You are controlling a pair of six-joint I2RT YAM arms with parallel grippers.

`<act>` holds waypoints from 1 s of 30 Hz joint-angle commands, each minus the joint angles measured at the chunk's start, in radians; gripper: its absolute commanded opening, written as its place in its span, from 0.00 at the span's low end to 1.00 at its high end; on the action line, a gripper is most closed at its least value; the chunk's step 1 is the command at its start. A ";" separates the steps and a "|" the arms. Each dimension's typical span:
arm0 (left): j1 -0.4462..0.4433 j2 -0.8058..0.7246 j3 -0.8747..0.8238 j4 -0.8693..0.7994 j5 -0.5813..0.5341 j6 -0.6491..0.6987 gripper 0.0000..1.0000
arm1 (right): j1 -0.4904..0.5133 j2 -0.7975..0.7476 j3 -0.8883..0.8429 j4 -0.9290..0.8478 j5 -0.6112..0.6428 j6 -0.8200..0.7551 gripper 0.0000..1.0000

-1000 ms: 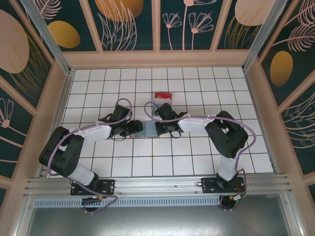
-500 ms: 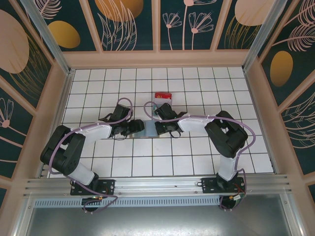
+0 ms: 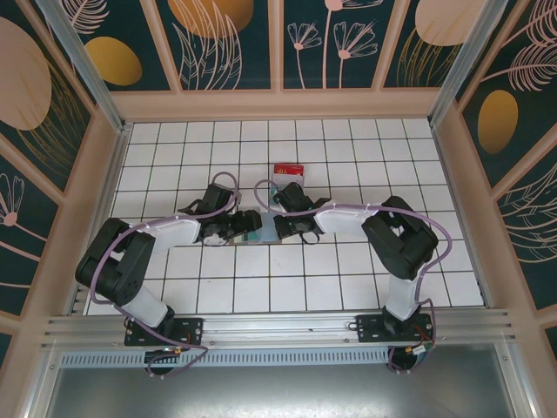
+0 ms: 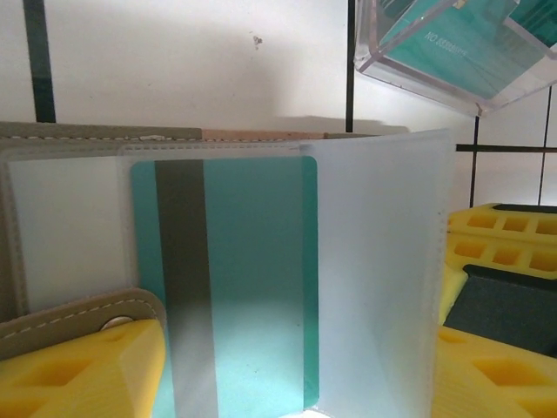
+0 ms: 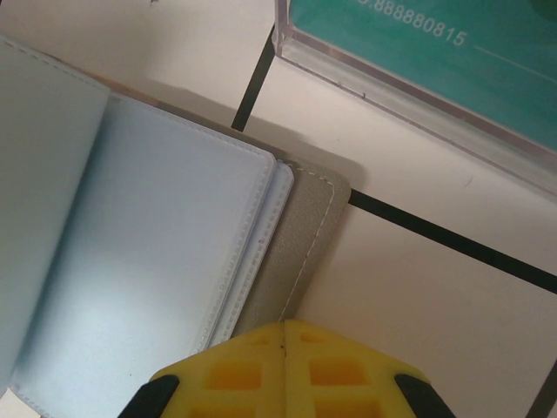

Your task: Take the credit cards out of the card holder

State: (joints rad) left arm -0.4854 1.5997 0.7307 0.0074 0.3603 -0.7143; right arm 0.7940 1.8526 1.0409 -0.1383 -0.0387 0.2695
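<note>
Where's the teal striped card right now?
In the left wrist view the teal card sits centre frame, inside a frosted sleeve of the open card holder, below the clear box.

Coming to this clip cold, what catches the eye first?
The teal card with its dark stripe stands out, tucked inside a frosted sleeve of the open card holder in the middle of the left wrist view. From above, the holder lies at the centre of the white tiled table, with a red and white stack just beyond it.
</note>
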 commanded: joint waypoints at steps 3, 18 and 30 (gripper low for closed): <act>-0.009 -0.007 0.014 -0.021 0.032 -0.006 0.78 | -0.010 0.020 0.003 -0.010 -0.012 0.019 0.14; -0.092 0.033 0.099 0.069 0.125 -0.048 0.50 | -0.109 -0.129 -0.053 0.055 -0.076 0.117 0.19; -0.026 -0.072 0.042 -0.060 -0.037 -0.015 0.42 | -0.110 -0.140 -0.032 0.121 -0.228 0.179 0.20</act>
State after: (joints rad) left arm -0.5457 1.5803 0.8040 0.0055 0.3813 -0.7517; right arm 0.6876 1.7386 0.9977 -0.0700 -0.1890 0.4053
